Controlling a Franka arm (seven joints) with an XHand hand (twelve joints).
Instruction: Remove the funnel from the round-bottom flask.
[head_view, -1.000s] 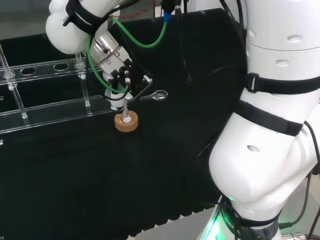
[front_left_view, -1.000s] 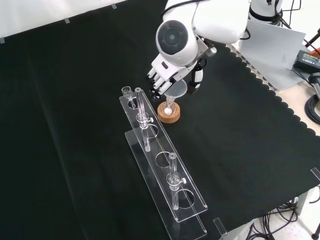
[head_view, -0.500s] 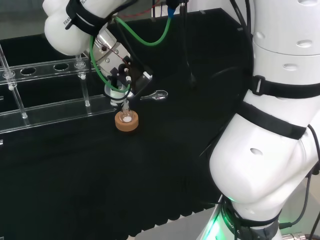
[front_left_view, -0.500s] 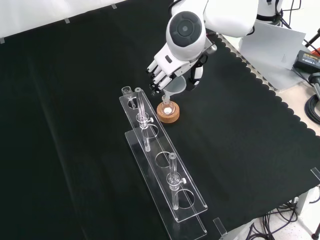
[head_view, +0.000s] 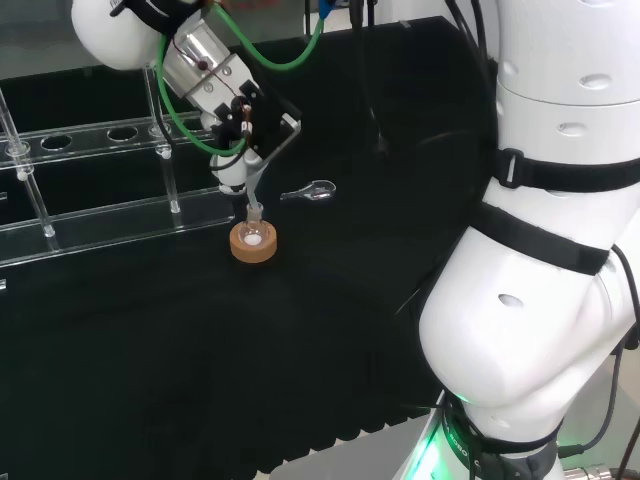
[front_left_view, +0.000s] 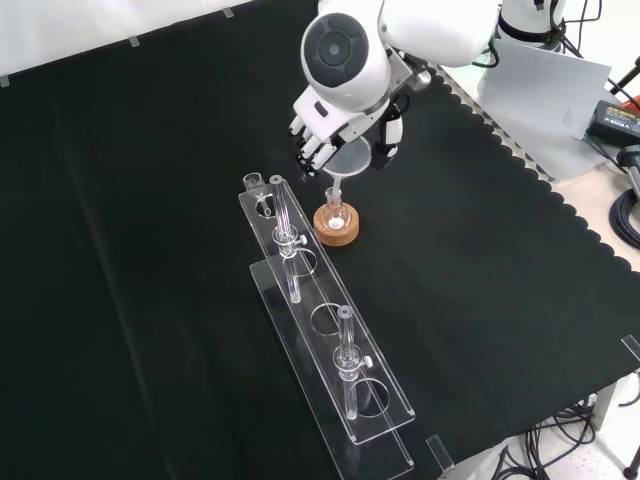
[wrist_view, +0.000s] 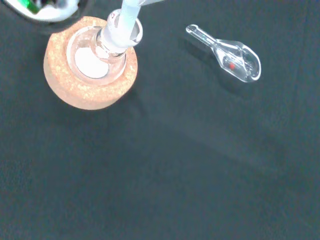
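A small round-bottom flask (front_left_view: 333, 207) (head_view: 254, 233) with white powder in it stands upright in a cork ring (front_left_view: 338, 231) (wrist_view: 90, 70) mid-cloth. The hand (front_left_view: 318, 125) (head_view: 243, 125) hangs just above it, its fingers curled round the bowl of a clear funnel (front_left_view: 352, 158) (head_view: 251, 182). The funnel's stem (wrist_view: 131, 10) points down at the flask's neck (wrist_view: 120, 32). Its tip sits right at the mouth; I cannot tell whether it is still inside.
A clear test-tube rack (front_left_view: 330, 340) (head_view: 90, 215) with a few upright tubes runs along the cloth close beside the cork ring. A small glass scoop (head_view: 310, 190) (wrist_view: 232, 54) lies on the cloth past the flask. The arm's white links (head_view: 540, 250) stand at the head view's right.
The hand has risen with the funnel, drawing the stem up along the flask's neck. The flask and cork ring stayed put.
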